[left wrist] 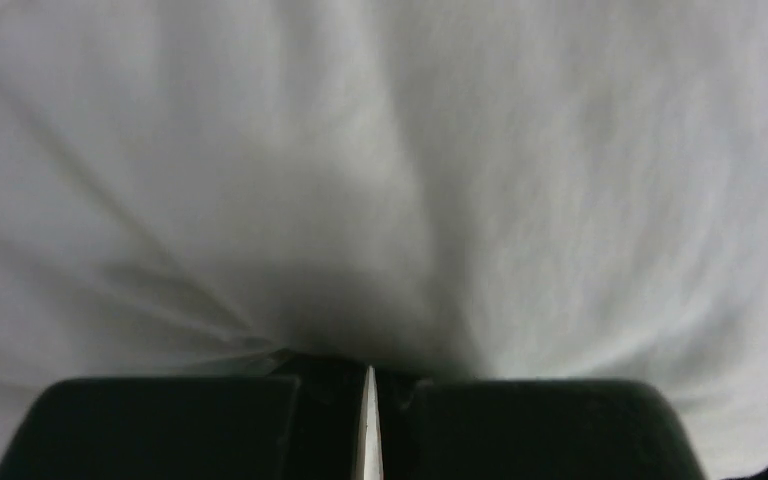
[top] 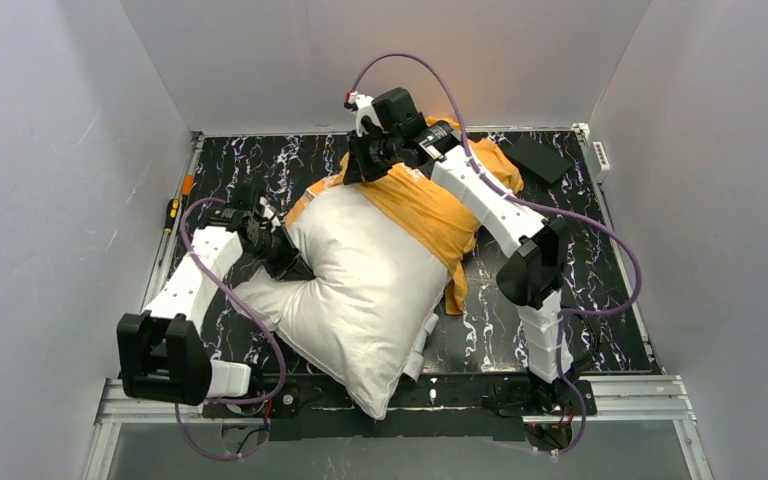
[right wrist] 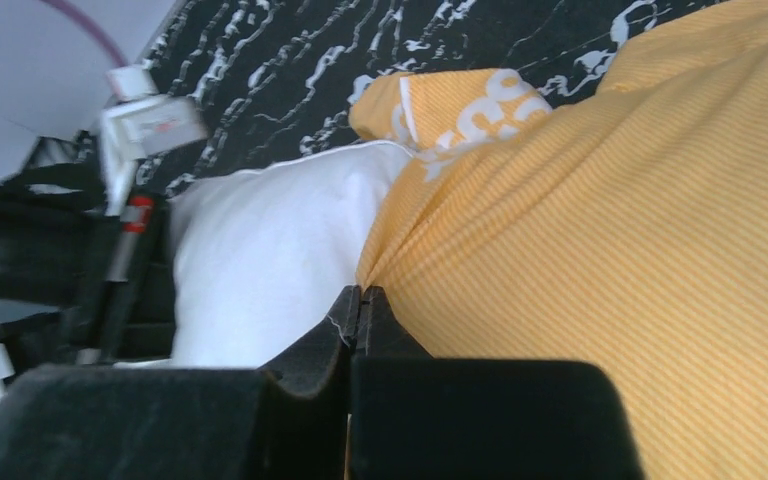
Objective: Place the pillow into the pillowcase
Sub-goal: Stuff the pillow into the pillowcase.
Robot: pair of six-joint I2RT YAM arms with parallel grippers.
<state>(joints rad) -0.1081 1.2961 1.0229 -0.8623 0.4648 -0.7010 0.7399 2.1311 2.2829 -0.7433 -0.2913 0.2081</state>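
**A:** Where is the pillow (top: 360, 290)?

**B:** It lies slantwise across the middle of the black marbled surface (top: 560, 300). One corner reaches past the near edge, between the two arm bases. The far end is tucked under the orange pillowcase (top: 430, 205), and most of the pillow is outside it.

**A:** And the case itself?

**B:** It is bunched over the pillow's far end, with one flap trailing down the pillow's right side onto the surface. From the right wrist, a folded corner of it, printed in white, pokes up just beyond the pillow's white corner.

**A:** How do the left fingers (left wrist: 160, 430) stand?

**B:** They are pressed together at the pillow's left edge with a thin sliver of white cloth pinched between them. The pillow dents inward at that spot.

**A:** And the right fingers (right wrist: 480, 420)?

**B:** Closed as well. They meet on the hem of the pillowcase at the far end, right where orange cloth meets white pillow.

**A:** What stands in the way?

**B:** The right arm (top: 500, 210) stretches over the pillowcase from the near right and covers part of it. Purple cables (top: 625, 260) loop above and beside that arm. A black box (top: 542, 158) sits at the far right, just beside the case's far corner. A white power strip (top: 600, 155) lies at the far right corner, off the cloth. A hand tool (top: 173, 212) lies along the left edge, well apart from the pillow. Grey walls (top: 60, 150) close in on three sides.
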